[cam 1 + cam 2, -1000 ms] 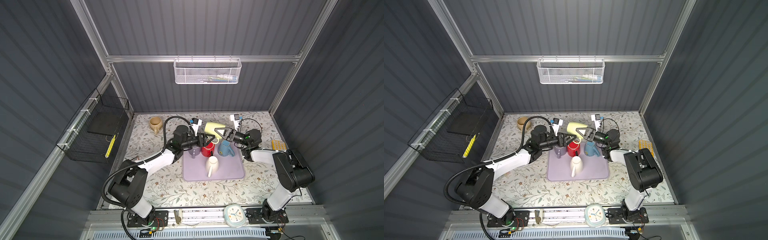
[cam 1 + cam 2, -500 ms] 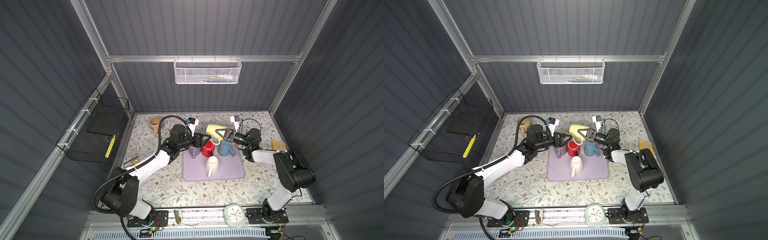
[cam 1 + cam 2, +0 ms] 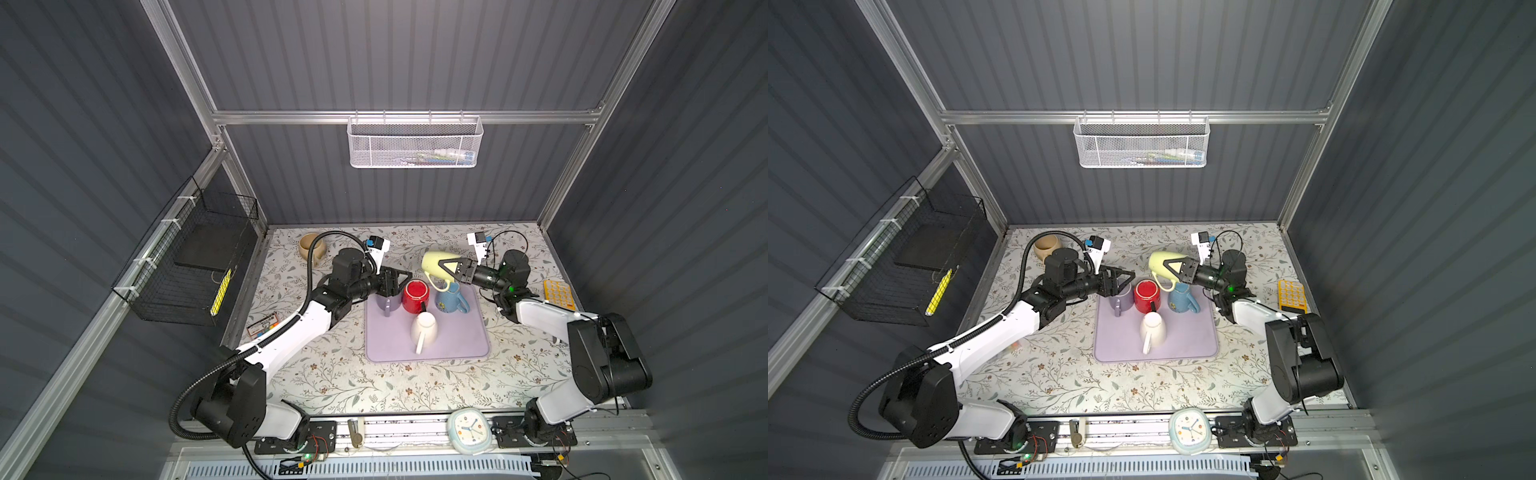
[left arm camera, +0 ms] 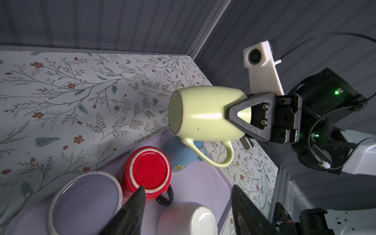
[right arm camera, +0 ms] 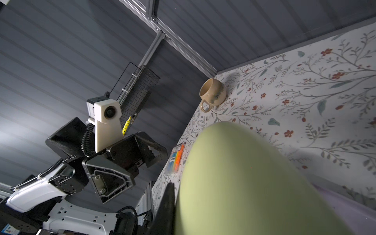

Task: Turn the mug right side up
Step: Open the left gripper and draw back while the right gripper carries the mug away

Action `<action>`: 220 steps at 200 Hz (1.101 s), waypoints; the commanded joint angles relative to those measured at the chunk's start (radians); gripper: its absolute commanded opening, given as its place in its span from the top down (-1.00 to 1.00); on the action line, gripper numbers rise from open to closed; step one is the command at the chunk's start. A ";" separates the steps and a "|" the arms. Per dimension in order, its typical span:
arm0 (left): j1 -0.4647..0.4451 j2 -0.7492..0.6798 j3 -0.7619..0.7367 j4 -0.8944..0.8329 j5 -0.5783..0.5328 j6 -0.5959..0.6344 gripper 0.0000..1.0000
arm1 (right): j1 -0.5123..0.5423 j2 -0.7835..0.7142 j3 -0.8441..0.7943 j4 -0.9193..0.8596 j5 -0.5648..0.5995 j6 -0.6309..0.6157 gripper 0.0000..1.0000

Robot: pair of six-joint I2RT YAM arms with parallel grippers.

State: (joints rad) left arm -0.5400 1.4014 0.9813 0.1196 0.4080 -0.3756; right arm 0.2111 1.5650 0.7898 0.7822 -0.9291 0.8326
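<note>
The pale yellow-green mug (image 3: 432, 262) (image 3: 1159, 261) hangs in the air over the back edge of the lavender mat (image 3: 457, 345). It lies on its side, base toward the left arm and handle pointing down, as the left wrist view shows (image 4: 203, 114). My right gripper (image 3: 442, 268) (image 3: 1168, 266) (image 4: 232, 114) is shut on its mouth end. In the right wrist view the mug (image 5: 254, 183) fills the frame beside one finger (image 5: 169, 205). My left gripper (image 3: 409, 276) (image 3: 1133, 275) (image 4: 188, 187) is open and empty, a short way left of the mug's base.
On the mat stand an upside-down red mug (image 3: 415, 295), a blue mug (image 3: 449, 300), a white mug (image 3: 424, 328) and an upright lavender mug (image 3: 384, 301). A tan mug (image 3: 311, 247) sits at the back left. A clock (image 3: 469, 428) stands at the front edge.
My left gripper has drawn back leftward and down from the mug's base, staying open. The right gripper has moved the mug to the right, slightly lower.
</note>
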 commanded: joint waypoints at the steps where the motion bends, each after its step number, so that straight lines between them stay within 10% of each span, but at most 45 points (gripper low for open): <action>1: 0.011 -0.030 0.036 -0.072 -0.020 0.057 -0.34 | -0.017 -0.052 0.070 -0.134 0.010 -0.126 1.00; 87: 0.016 -0.085 0.045 -0.252 -0.071 0.179 -0.34 | -0.103 -0.110 0.304 -0.877 0.218 -0.505 1.00; 220: 0.015 -0.185 0.012 -0.466 -0.181 0.333 -0.33 | -0.208 0.182 0.824 -1.498 0.559 -0.793 1.00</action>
State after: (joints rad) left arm -0.5327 1.2434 0.9997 -0.3031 0.2443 -0.0811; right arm 0.0128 1.7126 1.5101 -0.6323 -0.4458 0.1196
